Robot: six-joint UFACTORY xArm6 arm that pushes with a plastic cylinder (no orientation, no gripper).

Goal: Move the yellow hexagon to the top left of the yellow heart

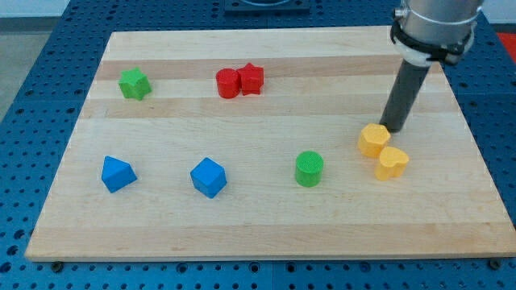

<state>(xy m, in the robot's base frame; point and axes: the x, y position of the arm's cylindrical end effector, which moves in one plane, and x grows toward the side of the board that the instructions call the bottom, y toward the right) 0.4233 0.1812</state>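
The yellow hexagon (373,139) lies at the board's right side. The yellow heart (393,162) sits just below and right of it, touching it. My tip (393,128) rests on the board right at the hexagon's upper right edge, touching or nearly touching it. The rod rises from there toward the view's top right.
A green cylinder (309,168) stands left of the yellow pair. A blue cube (209,176) and a blue triangular block (118,173) lie lower left. A red cylinder (228,83) and red star-like block (251,78) touch at top middle. A green star (135,83) sits top left.
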